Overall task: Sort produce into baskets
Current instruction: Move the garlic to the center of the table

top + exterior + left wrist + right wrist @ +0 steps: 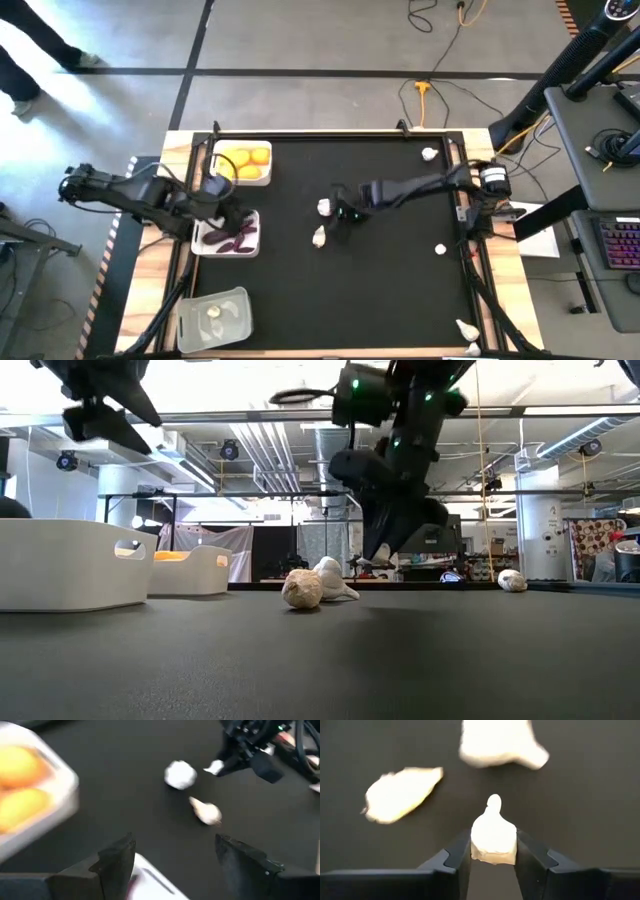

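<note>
From where I stand, the right gripper (492, 851) sits near the middle of the black table (380, 290), its fingers closed on a small white garlic bulb (493, 832) whose pointed tip sticks out past the fingertips. Seen from above, that gripper (343, 213) is a little toward twelve o'clock from the table's centre, with the arm reaching in from the three o'clock edge.

Two more bulbs lie loose on the table just beside it: one (325, 207) on its nine o'clock side and another (319, 238) toward seven o'clock. From table height these two (302, 589) (333, 578) lie close together, though whether they touch I cannot tell.

Other bulbs are scattered: one (429, 155) near the one o'clock corner, one (440, 250) toward four o'clock, and two (466, 327) at the five o'clock corner.

The left gripper (175, 865) hangs open, holding nothing, over the nine o'clock side of the table by the tray of dark purple pieces (240, 238), a white tray (200, 240). Just toward eleven o'clock of it, another white tray (224, 150) holds the yellow-orange fruits (247, 163). Down at the seven o'clock corner, the clear tray (190, 325) has one bulb inside.
</note>
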You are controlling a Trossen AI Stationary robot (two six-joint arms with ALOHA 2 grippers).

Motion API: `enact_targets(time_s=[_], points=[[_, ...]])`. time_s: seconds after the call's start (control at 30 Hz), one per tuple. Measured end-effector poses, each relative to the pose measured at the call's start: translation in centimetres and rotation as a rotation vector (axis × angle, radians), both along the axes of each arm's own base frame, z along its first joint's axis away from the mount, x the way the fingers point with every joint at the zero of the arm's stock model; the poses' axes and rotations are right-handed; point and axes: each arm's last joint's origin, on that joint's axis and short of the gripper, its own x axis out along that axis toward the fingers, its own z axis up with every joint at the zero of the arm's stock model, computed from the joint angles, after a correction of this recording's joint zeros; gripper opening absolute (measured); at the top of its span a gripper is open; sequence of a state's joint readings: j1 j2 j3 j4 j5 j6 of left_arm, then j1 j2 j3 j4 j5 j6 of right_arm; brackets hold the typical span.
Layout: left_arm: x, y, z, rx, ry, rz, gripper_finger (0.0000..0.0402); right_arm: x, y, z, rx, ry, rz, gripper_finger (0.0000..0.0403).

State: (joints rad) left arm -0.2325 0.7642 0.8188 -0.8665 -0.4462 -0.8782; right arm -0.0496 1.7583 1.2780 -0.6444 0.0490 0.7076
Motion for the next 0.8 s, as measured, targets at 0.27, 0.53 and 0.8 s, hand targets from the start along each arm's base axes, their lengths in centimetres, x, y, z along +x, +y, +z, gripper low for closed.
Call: enact_targets(time_s=[0.27, 0.53, 0.8], points=[[3.2, -1.1, -2.6, -0.061, -0.258, -0.168, 0.0256, 0.0, 4.3, -0.4, -0.008, 0.005, 0.017, 0.0135], [5.0, -1.2, -2.9, 0.003, -0.438, -0.070, 0.0256, 1.1, 3.1, -2.7, -0.042, 0.025, 0.037, 0.0188], [6.0, -0.5, -2.0, 0.076, -0.455, 0.060, 0.0256, 1.1, -2.0, 0.5, -0.101, 0.023, 0.064, 0.0231]])
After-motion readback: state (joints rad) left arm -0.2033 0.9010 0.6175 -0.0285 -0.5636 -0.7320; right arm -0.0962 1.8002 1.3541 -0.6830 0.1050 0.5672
